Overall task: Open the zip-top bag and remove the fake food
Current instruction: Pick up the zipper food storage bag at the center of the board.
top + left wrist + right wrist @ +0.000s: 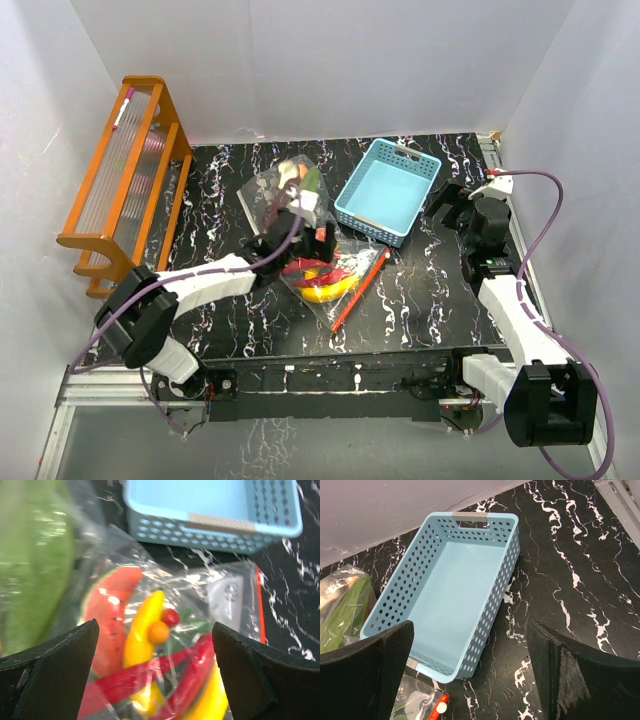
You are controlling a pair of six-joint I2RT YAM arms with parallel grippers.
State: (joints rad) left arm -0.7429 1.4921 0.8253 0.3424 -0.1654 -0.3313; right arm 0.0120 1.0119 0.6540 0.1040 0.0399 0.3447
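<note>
A clear zip-top bag (pixel 322 262) lies on the black marbled table, its red zip strip (pixel 360 290) along the right edge. Inside it are fake food pieces: a yellow banana (pixel 142 630), red chilli peppers (pixel 195 670), a small orange piece (pixel 159 631) and a watermelon slice (pixel 107 615). My left gripper (pixel 318 238) hovers open just above the bag, and in the left wrist view (pixel 155 625) the food lies between its jaws. My right gripper (pixel 450 205) is open and empty, right of the basket, which lies ahead in its own view (pixel 470 627).
A light-blue perforated basket (pixel 388 188) stands empty right behind the bag, its near corner almost touching the zip end and its slider (pixel 437 707). An orange wooden rack (pixel 125 170) stands at the far left. White walls close in the back and sides.
</note>
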